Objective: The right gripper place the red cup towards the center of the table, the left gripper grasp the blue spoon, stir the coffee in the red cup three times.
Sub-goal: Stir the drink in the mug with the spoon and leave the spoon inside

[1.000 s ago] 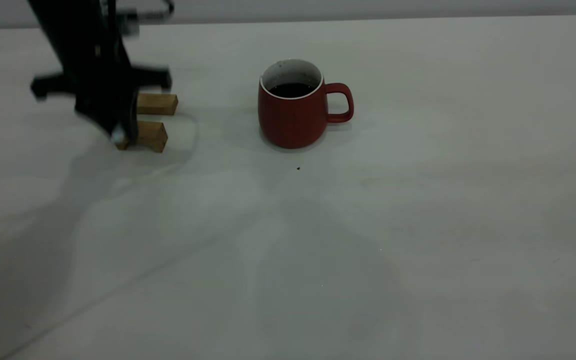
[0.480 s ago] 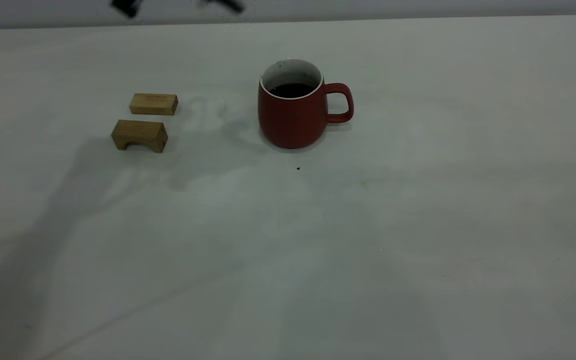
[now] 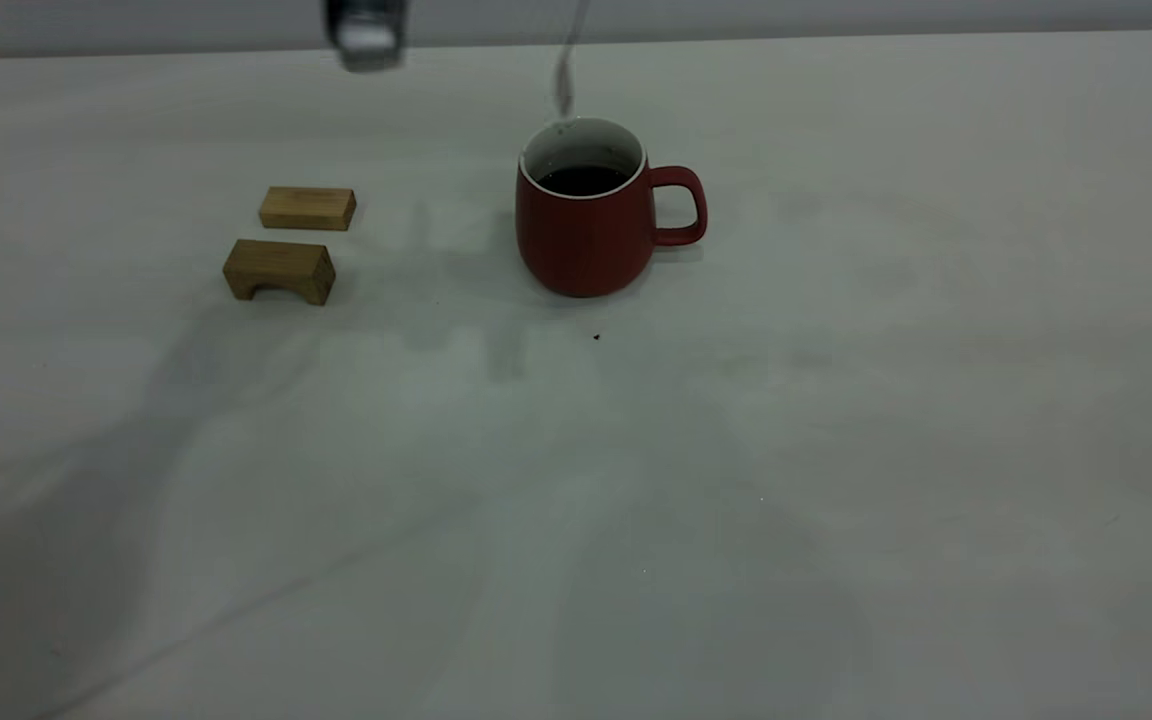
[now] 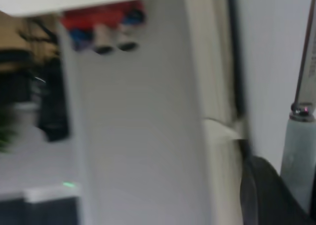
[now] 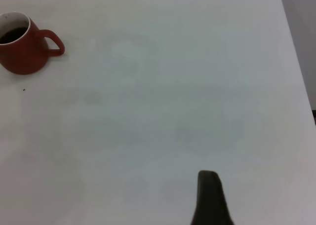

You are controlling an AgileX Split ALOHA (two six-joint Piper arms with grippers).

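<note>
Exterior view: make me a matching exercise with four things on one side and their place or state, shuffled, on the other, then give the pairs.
1. red cup
2. coffee
3. blue spoon
4. wooden blocks

A. hanging above the cup's rim
B. inside the cup
C. standing upright on the table, handle towards the right arm's side
D. lying on the left arm's side of the cup

Pairs: 1-C, 2-B, 3-A, 4-D

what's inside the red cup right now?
Dark coffee sits low in the red cup, below bare white inner wall. The blue spoon hangs blurred just above the rim, not yet in. The cup's bottom is hidden by the liquid.
</note>
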